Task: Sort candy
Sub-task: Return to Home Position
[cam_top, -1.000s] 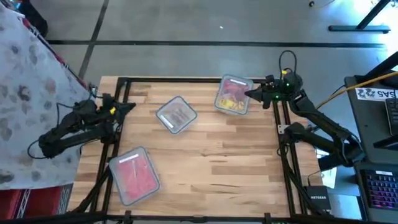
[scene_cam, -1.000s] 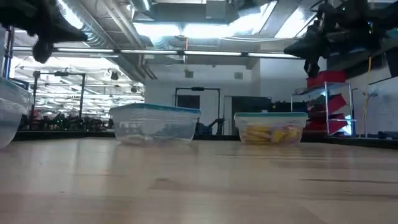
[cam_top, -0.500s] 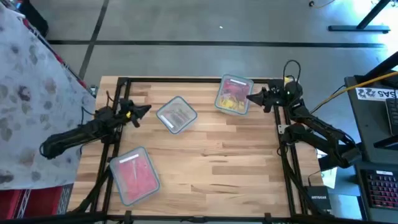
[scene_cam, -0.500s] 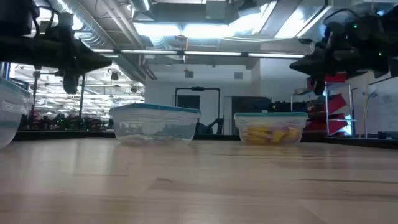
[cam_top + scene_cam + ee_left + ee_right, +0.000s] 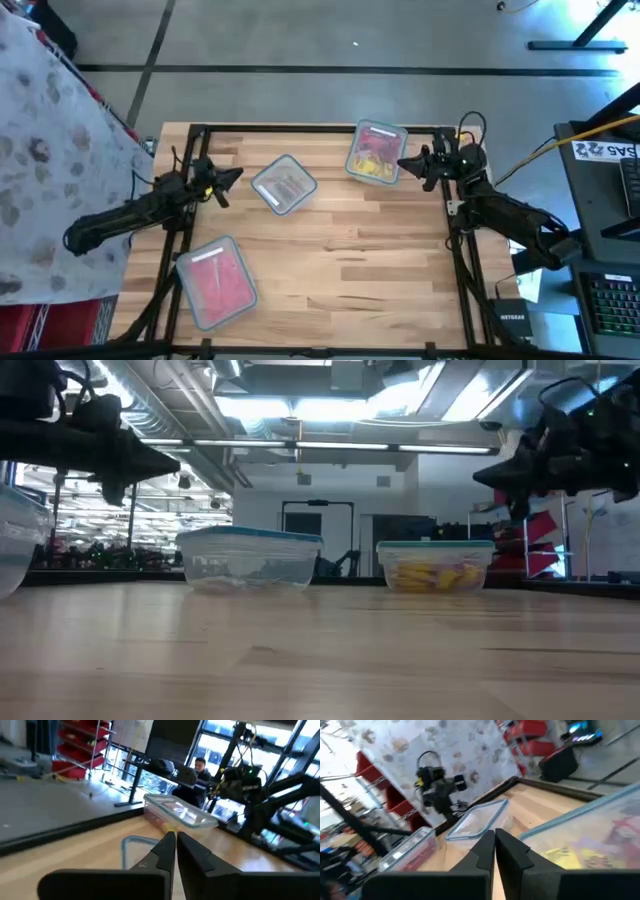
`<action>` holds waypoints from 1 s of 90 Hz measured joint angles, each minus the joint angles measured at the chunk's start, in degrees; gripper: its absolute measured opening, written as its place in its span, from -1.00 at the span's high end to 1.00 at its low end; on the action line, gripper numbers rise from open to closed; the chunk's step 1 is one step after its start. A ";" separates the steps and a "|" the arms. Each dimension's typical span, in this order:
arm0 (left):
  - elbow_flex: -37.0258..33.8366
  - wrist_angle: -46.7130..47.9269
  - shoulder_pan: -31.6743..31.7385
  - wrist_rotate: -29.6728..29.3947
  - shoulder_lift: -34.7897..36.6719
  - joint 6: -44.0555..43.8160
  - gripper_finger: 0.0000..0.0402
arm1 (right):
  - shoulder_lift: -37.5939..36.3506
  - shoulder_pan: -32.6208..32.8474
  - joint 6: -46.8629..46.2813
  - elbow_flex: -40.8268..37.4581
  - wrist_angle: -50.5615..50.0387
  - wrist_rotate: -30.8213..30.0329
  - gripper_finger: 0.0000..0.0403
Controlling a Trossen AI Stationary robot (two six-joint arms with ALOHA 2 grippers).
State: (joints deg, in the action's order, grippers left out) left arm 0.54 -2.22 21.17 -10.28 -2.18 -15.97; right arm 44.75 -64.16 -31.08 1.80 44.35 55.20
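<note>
Three clear containers stand on the wooden table. One at the far right [image 5: 376, 153] holds yellow and pink candy [image 5: 432, 573]. One at the far middle [image 5: 284, 184] holds silvery pieces. One near the left front [image 5: 215, 281] holds red candy. My left gripper [image 5: 236, 176] hangs shut above the table's left side, left of the middle container. My right gripper [image 5: 402, 163] hangs shut just right of the far right container, above the table.
A black frame [image 5: 300, 128] runs along the table's edges. The middle and near right of the table are bare wood [image 5: 350, 260]. A person sits in the room beyond the table [image 5: 200, 766].
My left gripper has moved from above the table's left side toward the middle container and come lower. My right gripper has come down and a little toward the table's near edge, beside the far right container. The containers have stayed put.
</note>
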 joint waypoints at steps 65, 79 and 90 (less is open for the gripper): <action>-0.02 0.02 0.00 0.02 -0.17 -1.17 1.00 | -0.14 0.30 -0.16 -1.37 -17.12 -14.29 1.00; -0.04 0.02 0.00 0.04 -0.17 -1.17 1.00 | -4.16 2.80 -0.17 -1.37 -22.87 -15.24 1.00; -0.04 0.02 0.00 0.04 -0.17 -1.17 1.00 | -11.28 7.92 -0.15 -1.37 -28.72 -18.23 1.00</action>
State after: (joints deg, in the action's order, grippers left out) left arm 0.49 -2.20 21.17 -10.24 -2.35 -17.15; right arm 33.47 -56.24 -31.23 0.43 15.63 36.97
